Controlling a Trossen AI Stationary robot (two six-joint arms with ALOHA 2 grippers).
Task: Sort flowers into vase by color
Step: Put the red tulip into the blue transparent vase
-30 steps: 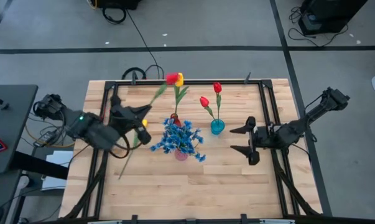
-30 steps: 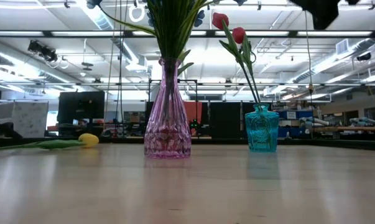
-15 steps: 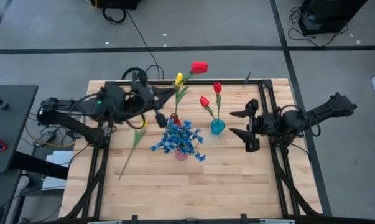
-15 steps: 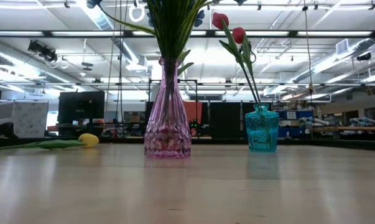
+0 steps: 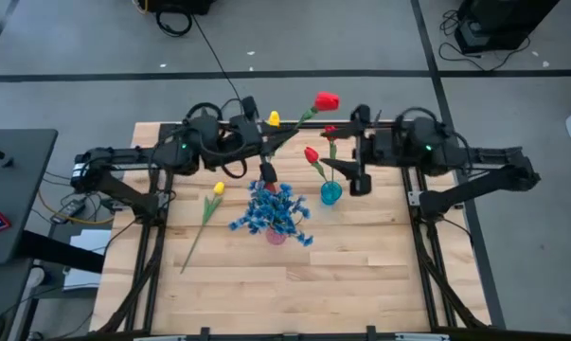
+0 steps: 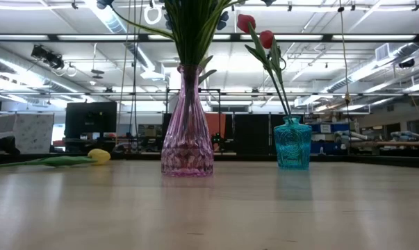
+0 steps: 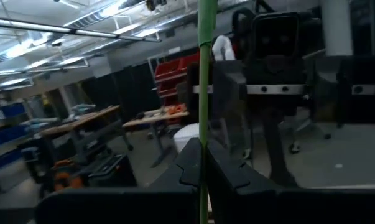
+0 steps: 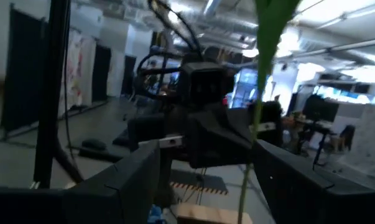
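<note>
Left gripper [image 5: 262, 142] is raised over the far middle of the table [image 5: 266, 284], jaws clamped tight on the green stem of a red tulip [image 5: 327, 100]. The bloom sticks out past the far table edge, toward the right arm. In the left wrist view the stem [image 7: 204, 93] runs straight up between the closed fingers [image 7: 227, 171].

Right gripper [image 5: 359, 152] faces it from the other side, jaws spread wide, one finger near the far edge, the other near the blue vase. Right wrist view shows a green stem and leaf [image 8: 262, 74] standing between the two spread fingers [image 8: 122, 180], not pinched. Cannot tell if a finger touches it.

Blue vase [image 6: 292, 144] sits right of centre with two red tulips [image 6: 256, 31] in it. Pink vase [image 6: 187, 125] sits at centre, packed with blue blossoms [image 5: 276, 213]. A small dark-red vase [image 5: 266, 176] just behind the blue bunch, with a yellow tulip [image 5: 274, 119] that seems to rise from it.

Another yellow tulip [image 5: 216, 189] lies flat on the table left of the pink vase, stem pointing toward the near-left corner; the low view shows it lying at far left [image 6: 98, 156].
</note>
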